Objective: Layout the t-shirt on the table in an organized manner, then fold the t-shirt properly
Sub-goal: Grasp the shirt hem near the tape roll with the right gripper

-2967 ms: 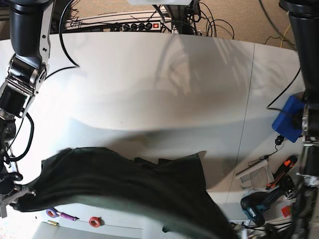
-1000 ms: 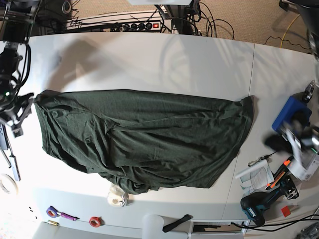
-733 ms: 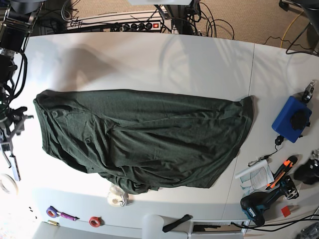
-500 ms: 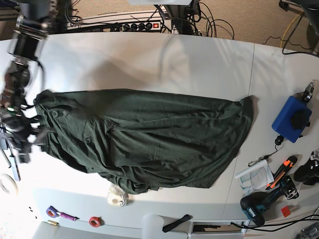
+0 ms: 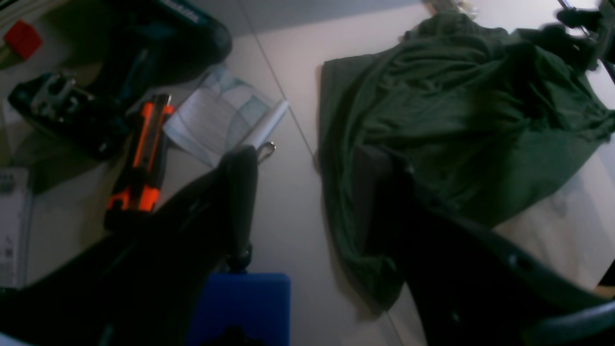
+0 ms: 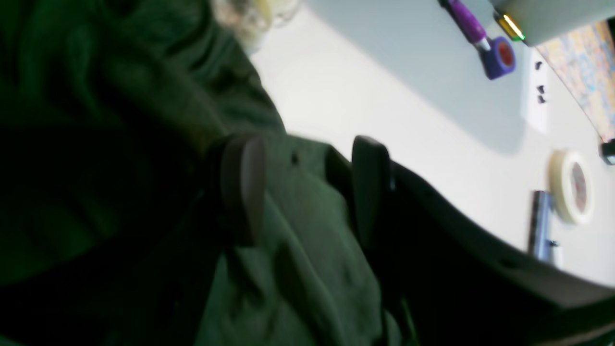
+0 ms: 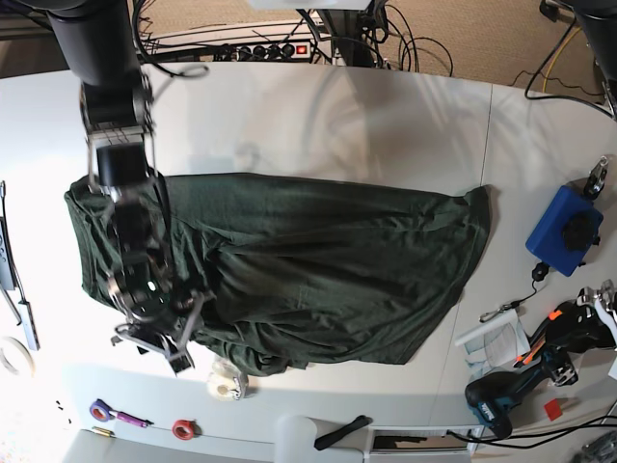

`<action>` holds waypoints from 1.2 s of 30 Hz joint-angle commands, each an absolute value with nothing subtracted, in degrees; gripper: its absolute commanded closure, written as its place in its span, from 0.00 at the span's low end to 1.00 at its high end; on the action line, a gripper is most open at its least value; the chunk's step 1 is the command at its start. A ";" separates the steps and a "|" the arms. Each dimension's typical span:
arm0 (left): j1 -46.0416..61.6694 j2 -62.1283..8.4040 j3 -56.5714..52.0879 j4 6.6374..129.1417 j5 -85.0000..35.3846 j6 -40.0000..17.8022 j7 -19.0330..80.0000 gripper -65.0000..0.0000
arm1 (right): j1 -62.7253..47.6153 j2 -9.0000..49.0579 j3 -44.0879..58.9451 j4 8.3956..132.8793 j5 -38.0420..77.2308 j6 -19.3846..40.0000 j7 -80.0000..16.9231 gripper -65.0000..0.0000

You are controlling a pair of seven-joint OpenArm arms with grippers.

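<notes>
The dark green t-shirt (image 7: 289,260) lies spread across the white table (image 7: 337,125), wrinkled and bunched along its lower left edge. My right gripper (image 7: 154,338) hangs over that lower left part. In the right wrist view it (image 6: 307,192) is open, with folds of the t-shirt (image 6: 144,96) between the fingers. My left gripper (image 7: 583,333) is at the table's right edge, off the shirt. In the left wrist view it (image 5: 307,192) is open and empty above bare table, beside the t-shirt's (image 5: 456,110) edge.
Right of the shirt are a blue box (image 7: 564,230), an orange tool (image 5: 141,158), a paper booklet (image 5: 226,125) and a black drill (image 7: 492,405). Near the front edge are a white roll (image 7: 225,384), purple tape (image 6: 497,55) and a masking tape roll (image 6: 571,192).
The right arm has swung in from the table's left edge to over the shirt's lower left part. The left gripper has moved off to the right and opened. The shirt was held up before and now lies spread on the table.
</notes>
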State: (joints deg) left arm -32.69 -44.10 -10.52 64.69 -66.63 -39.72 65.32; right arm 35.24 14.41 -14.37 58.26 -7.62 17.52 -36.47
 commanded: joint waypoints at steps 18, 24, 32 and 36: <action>-32.86 -45.41 -11.00 65.49 -67.70 -40.00 62.96 0.51 | 44.10 11.11 -14.20 49.89 -9.78 12.75 -36.60 1.00; -32.86 -45.41 -11.00 65.49 -67.51 -40.00 62.96 0.53 | 41.39 11.11 -14.20 62.70 -14.48 6.94 -42.63 1.00; -32.86 -45.41 -11.00 65.49 -67.53 -40.00 62.87 0.53 | 37.52 11.05 -14.22 65.73 -6.37 16.97 -43.94 0.50; -32.86 -45.41 -11.00 65.49 -67.51 -40.00 62.46 0.53 | 36.86 11.05 -14.22 63.05 -6.04 16.91 -42.83 0.48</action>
State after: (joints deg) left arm -31.16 -44.12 -10.52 64.71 -66.41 -39.72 64.16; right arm 34.65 10.81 -14.44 62.17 -5.85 17.43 -44.16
